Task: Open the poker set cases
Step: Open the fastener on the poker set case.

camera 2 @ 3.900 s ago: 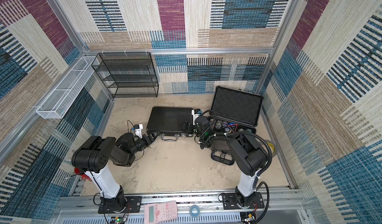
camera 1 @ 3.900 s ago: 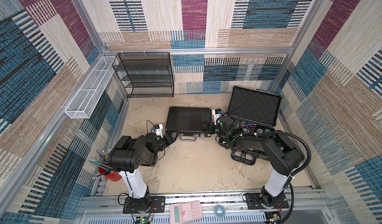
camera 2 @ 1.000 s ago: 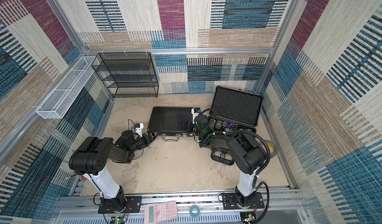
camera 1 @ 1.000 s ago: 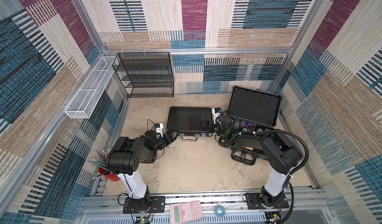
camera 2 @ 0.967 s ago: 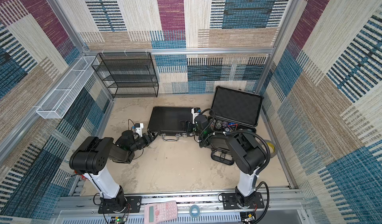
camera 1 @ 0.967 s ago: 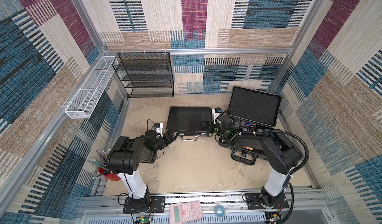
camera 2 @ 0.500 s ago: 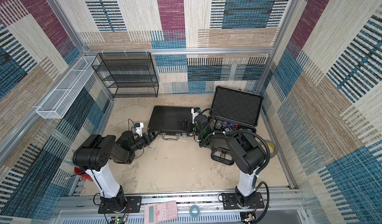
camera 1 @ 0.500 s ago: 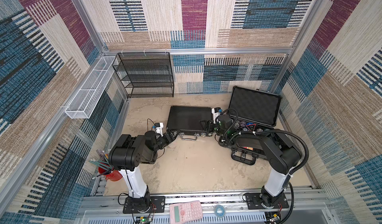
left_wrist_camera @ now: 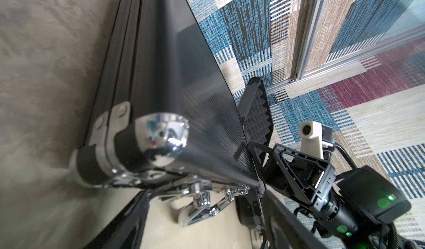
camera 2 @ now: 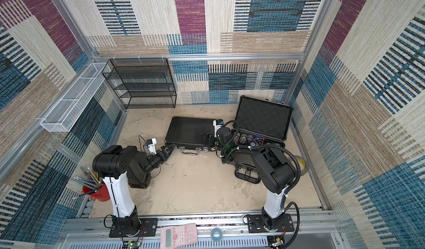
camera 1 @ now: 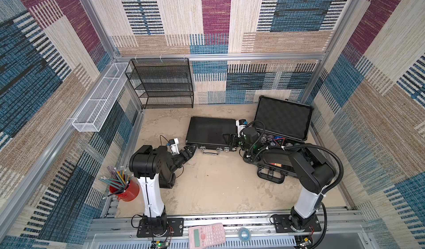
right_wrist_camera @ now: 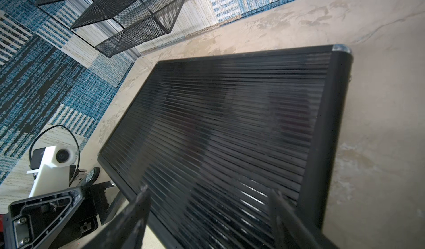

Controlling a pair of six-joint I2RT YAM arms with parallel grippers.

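Observation:
The slim black ribbed case [camera 1: 210, 131] [camera 2: 190, 130] lies closed in the middle of the floor, its silver latches [left_wrist_camera: 200, 195] and thin handle on the front edge. To its right the bulkier case [camera 1: 284, 119] [camera 2: 264, 119] stands open, foam lid raised and chips showing in its base. My left gripper [camera 1: 192, 148] [left_wrist_camera: 207, 224] is open, low at the slim case's front left corner, whose chrome cap [left_wrist_camera: 161, 142] fills the left wrist view. My right gripper [camera 1: 230, 139] [right_wrist_camera: 207, 208] is open over the ribbed lid [right_wrist_camera: 230, 121] near its front right corner.
A black mesh shelf [camera 1: 164, 84] stands at the back wall, with a white wire basket [camera 1: 99, 100] on the left wall. A red cup of pencils [camera 1: 124, 189] sits beside the left arm's base. A pink calculator [camera 1: 207, 235] and a tape roll [camera 1: 243, 233] lie on the front rail.
My left arm has edged a little toward the slim case's front left corner. The right arm and the open case have stayed where they were, but the slim case has shifted slightly back and to the right.

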